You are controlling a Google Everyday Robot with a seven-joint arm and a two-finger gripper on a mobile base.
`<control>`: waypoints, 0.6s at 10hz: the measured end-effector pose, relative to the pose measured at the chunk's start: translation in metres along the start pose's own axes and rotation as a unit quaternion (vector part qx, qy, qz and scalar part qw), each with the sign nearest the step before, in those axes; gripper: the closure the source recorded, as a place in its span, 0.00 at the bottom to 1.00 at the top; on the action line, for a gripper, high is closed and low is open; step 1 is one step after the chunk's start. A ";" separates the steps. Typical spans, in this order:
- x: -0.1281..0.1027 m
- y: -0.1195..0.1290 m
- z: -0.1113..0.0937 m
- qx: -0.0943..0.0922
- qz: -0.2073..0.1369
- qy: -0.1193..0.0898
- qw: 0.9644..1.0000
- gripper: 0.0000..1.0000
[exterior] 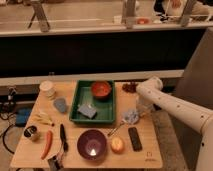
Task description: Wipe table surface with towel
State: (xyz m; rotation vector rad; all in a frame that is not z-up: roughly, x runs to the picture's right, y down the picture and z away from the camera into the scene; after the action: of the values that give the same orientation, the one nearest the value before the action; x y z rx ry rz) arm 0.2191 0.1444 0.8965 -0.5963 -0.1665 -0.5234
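Closed claw presses towel on tabletop

The light wooden table surface carries a green tray; just right of it the gripper, fingers clamped shut, pins the crumpled blue-grey towel against the wood, above a dark remote.
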 end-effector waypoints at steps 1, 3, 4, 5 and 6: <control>0.001 -0.012 0.003 0.003 0.000 0.000 1.000 0.91; 0.009 -0.028 0.010 0.008 0.015 -0.005 1.000 0.91; 0.018 -0.033 0.014 0.006 0.026 -0.006 1.000 0.91; 0.023 -0.044 0.018 0.008 0.037 -0.008 0.999 0.91; 0.029 -0.047 0.019 0.012 0.050 -0.013 0.999 0.91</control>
State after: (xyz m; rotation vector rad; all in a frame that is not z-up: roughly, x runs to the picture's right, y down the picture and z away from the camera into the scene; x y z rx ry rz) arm 0.2197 0.1101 0.9434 -0.5848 -0.1657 -0.4165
